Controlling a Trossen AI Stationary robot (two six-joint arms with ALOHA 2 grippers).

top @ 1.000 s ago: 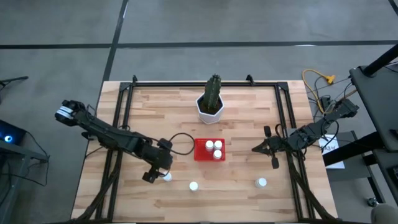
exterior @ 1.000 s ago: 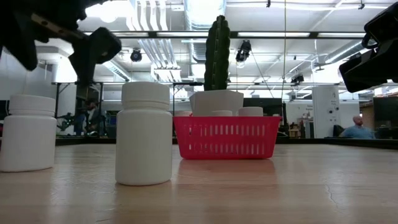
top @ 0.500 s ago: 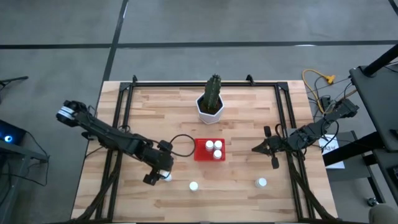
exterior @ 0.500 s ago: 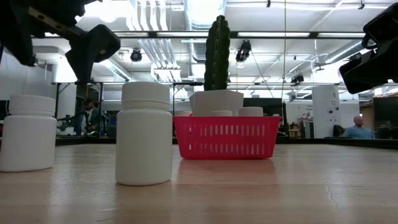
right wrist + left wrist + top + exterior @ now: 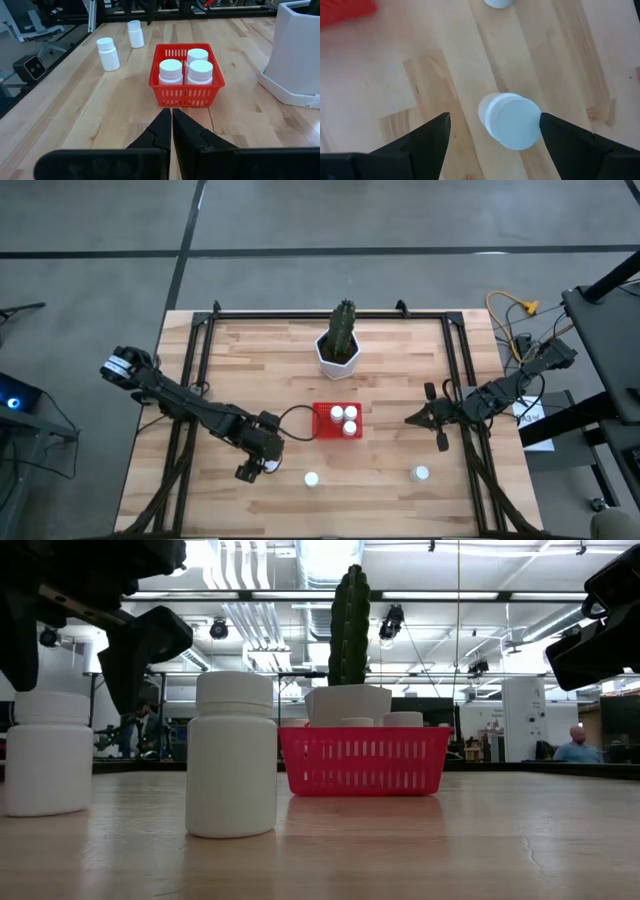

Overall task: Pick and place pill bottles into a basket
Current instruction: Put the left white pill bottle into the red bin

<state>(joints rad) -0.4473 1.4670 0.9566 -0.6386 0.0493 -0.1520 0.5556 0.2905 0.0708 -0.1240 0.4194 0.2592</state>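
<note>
The red basket [image 5: 337, 421] sat mid-table holding three white-capped pill bottles [image 5: 171, 70]. Three more stood loose near the front edge — one bottle [image 5: 510, 120] between the spread fingers of the left gripper [image 5: 492, 131], ungripped. The right gripper [image 5: 171, 127] waited closed, empty.

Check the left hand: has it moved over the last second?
Yes. In the high view the left hand has slid toward the table's near edge, away from the basket, and now straddles a bottle with its jaws open.
</note>
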